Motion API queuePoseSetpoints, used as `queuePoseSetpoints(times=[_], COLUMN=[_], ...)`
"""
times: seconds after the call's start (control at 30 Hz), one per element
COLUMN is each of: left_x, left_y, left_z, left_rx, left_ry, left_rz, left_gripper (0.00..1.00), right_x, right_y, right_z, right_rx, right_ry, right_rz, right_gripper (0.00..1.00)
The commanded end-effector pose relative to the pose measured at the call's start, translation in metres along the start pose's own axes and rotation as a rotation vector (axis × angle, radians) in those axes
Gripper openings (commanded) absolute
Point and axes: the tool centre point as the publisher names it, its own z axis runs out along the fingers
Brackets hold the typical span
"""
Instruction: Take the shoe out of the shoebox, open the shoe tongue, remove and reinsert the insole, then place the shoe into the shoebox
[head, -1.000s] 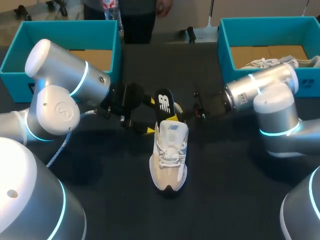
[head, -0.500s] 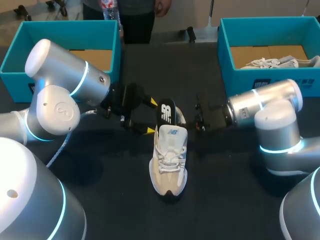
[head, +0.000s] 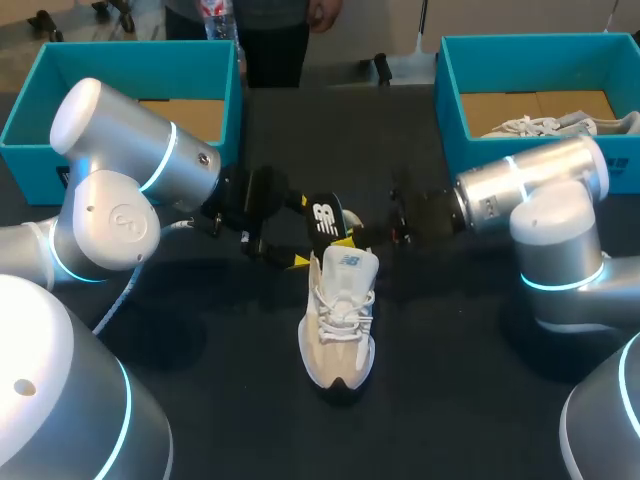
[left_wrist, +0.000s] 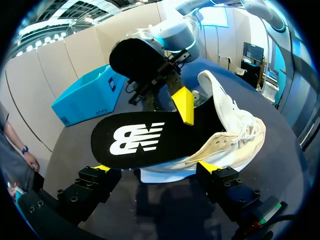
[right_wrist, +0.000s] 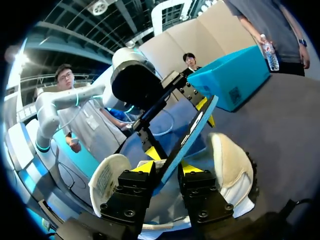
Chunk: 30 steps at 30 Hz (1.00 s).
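Resting on the table (head: 230, 390), the shoe (head: 340, 320) lay sole down, its toe pointed away from both sets of fingers and its heel just below them. The left gripper (head: 298, 232) was at the heel from one side, its fingers spread wide. The heel end of the insole (head: 325, 218) and the shoe's collar lay between them. Whether those fingers touched the shoe could not be determined.

The right gripper (head: 352, 230) was at the heel from the opposite side. In the right wrist view its fingers (right_wrist: 144, 169) were partly open around the insole (right_wrist: 192, 130), which passed edge-on between the two yellow tips. The insole was raised and tilted, its far end running into the shoe opening and its printed face toward the left gripper (left_wrist: 155, 167). In the left wrist view one yellow tip of the right gripper (left_wrist: 184, 106) was over that printed face.

Well apart from all fingers, at the far side of the table, stood two boxes: the left box (head: 130, 70) and the right box (head: 450, 100). The right box held a second shoe (head: 560, 125).
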Motion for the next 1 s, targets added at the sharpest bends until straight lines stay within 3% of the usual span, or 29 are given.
queuePoseSetpoints(times=[0.03,0.27,0.3,0.33,0.37,0.4,0.6,1.0], left_x=[0.0,0.0,0.0,0.0,0.0,0.0,0.0,0.0], left_y=[0.0,0.0,0.0,0.0,0.0,0.0,0.0,0.0], left_z=[0.001,0.001,0.001,0.001,0.001,0.001,0.001,0.001], left_rx=[-0.002,-0.002,-0.002,-0.002,-0.002,-0.002,-0.002,-0.002], left_ry=[0.0,0.0,0.0,0.0,0.0,0.0,0.0,0.0], left_rz=[0.0,0.0,0.0,0.0,0.0,0.0,0.0,0.0], left_gripper=[1.0,1.0,1.0,1.0,1.0,1.0,1.0,1.0], right_x=[-0.007,-0.018,-0.019,-0.019,-0.019,-0.019,-0.01,0.004], right_y=[0.009,0.015,0.016,0.016,0.016,0.015,0.003,-0.029], right_z=[0.003,0.009,0.01,0.01,0.01,0.009,0.003,0.011], right_rx=[0.021,0.035,0.038,0.043,0.045,0.046,0.034,0.015], right_ry=[0.014,0.052,0.057,0.058,0.058,0.058,0.037,0.025], right_rz=[-0.005,-0.013,-0.01,-0.008,-0.007,-0.007,0.002,0.041], right_gripper=[0.3,0.27,0.25,0.18,0.04,0.0,0.0,0.0])
